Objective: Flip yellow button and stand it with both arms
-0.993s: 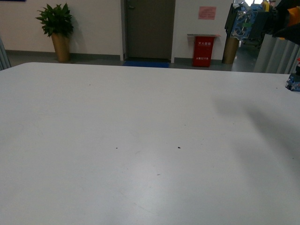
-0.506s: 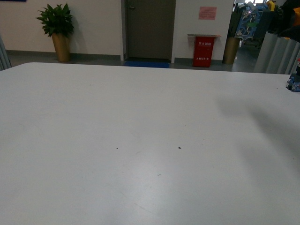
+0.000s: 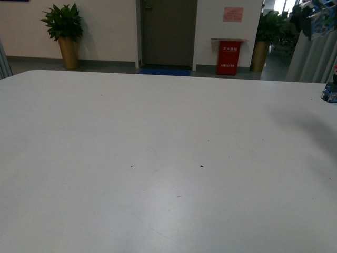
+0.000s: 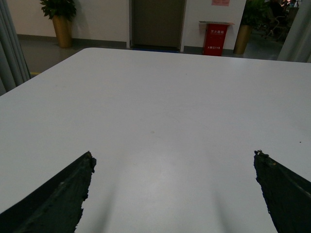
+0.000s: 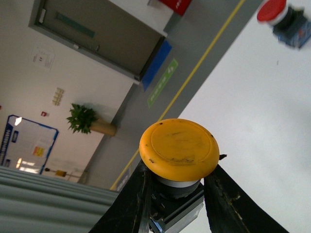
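The yellow button [image 5: 179, 148] has a round yellow cap, a black collar and a blue-and-clear block. My right gripper [image 5: 177, 194] is shut on its body, one dark finger [image 5: 129, 201] on each side, and holds it in the air above the white table [image 5: 257, 121]. In the front view only a blurred blue-clear bit of it [image 3: 321, 15] shows at the top right corner. My left gripper [image 4: 173, 155] is open and empty, low over the bare table [image 4: 170, 97], with its fingertips [image 4: 73, 187] far apart.
A similar blue-bodied part with a red cap [image 5: 286, 22] lies on the table near the right edge, and also shows in the front view [image 3: 330, 93]. Beyond the table's far edge are a door, a potted plant [image 3: 64, 31] and a red box [image 3: 228, 57].
My right gripper with the yellow button has moved up and to the right, almost out of the front view's top right corner. Its shadow on the table has shifted right.
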Controlling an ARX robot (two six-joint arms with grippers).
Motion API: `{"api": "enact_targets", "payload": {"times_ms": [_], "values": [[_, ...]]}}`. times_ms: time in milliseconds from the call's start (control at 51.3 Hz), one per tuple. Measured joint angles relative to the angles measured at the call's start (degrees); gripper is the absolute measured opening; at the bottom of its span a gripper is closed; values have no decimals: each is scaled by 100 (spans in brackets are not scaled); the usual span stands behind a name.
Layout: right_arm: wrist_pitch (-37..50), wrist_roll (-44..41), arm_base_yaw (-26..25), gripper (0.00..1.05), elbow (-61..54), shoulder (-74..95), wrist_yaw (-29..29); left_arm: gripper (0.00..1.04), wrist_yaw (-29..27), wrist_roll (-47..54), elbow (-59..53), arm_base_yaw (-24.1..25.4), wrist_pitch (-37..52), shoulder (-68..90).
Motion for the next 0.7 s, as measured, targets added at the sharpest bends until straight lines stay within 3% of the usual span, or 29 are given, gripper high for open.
{"api": "enact_targets", "payload": {"times_ms": [175, 506, 701], "values": [[778, -1615, 111, 23, -105, -22, 634, 98, 0, 0, 0, 0, 0, 0], [2247, -4743, 398, 23, -474, 162, 1292, 98, 0, 0, 0, 0, 0, 0], [2131, -5466, 428, 23, -455, 586, 1458, 98, 0, 0, 0, 0, 0, 0]]}}
